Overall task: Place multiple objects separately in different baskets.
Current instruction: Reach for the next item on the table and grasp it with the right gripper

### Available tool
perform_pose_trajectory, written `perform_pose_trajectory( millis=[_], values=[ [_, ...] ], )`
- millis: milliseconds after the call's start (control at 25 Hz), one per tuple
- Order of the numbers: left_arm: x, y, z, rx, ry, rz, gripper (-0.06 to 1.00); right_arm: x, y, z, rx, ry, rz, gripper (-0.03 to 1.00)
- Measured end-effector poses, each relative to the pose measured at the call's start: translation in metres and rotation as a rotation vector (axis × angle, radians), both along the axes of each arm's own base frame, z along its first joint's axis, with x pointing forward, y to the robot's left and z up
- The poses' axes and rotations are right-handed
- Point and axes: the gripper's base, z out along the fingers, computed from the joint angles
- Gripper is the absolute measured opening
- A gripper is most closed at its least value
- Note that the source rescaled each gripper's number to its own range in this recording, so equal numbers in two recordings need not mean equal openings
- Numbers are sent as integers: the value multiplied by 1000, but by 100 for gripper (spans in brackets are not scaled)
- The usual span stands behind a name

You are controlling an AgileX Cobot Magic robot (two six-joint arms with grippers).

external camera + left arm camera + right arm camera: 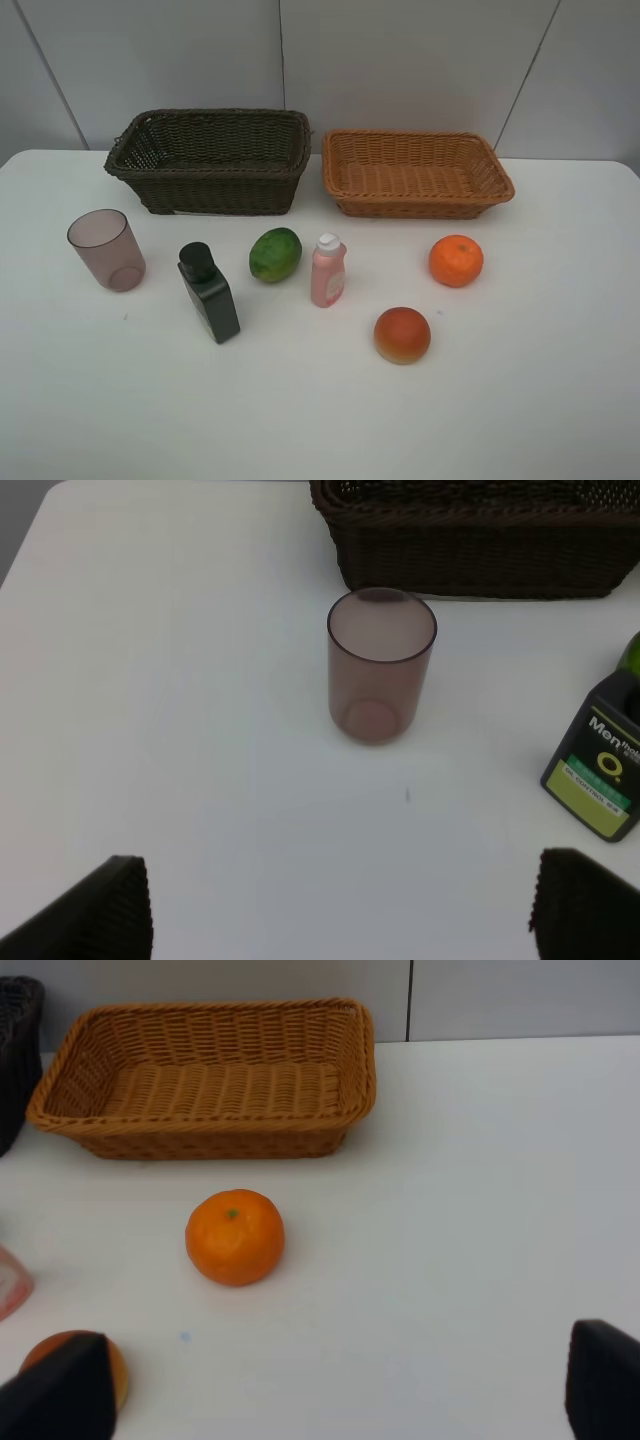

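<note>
Status: left claw point(345, 910) and right claw point(335, 1390) both gape empty; cup point(106, 250) sits near left edge of desk point(300, 420), orange point(456, 260) toward right edge, so centre jaws squarely on each before closing.

Bright, even light; soft shadows; sharp.

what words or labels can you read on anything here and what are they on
"Men": white letters on the dark flat bottle, left wrist view; the smaller letters after it run to the picture's edge and are too small to read.
Round ring-shaped mark: on that bottle's green label; the fine print around it is too blurred to read.
Pink bottle: it has a pale label, too small to read.
Nothing else shows readable text.
</note>
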Motion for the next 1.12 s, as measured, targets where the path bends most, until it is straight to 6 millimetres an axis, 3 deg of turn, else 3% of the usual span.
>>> perform_pose_trajectory(
  millis=[200, 360, 480, 760, 1120],
  values=[
    [0, 0, 0, 0, 0, 0, 98, 11, 0, 0, 1, 67, 0, 97],
    [0, 0, 0, 0, 0, 0, 98, 38, -1, 5, 3, 218, 0, 97],
    [0, 0, 0, 0, 0, 0, 98, 68, -1, 13, 5, 312, -1, 97],
    [0, 0, 0, 0, 0, 0, 98, 161, -2, 25, 8, 462, 3, 97],
    [0, 0, 0, 0, 0, 0, 98, 269, 50, -10, -37, 693, 168, 97]
  ],
)
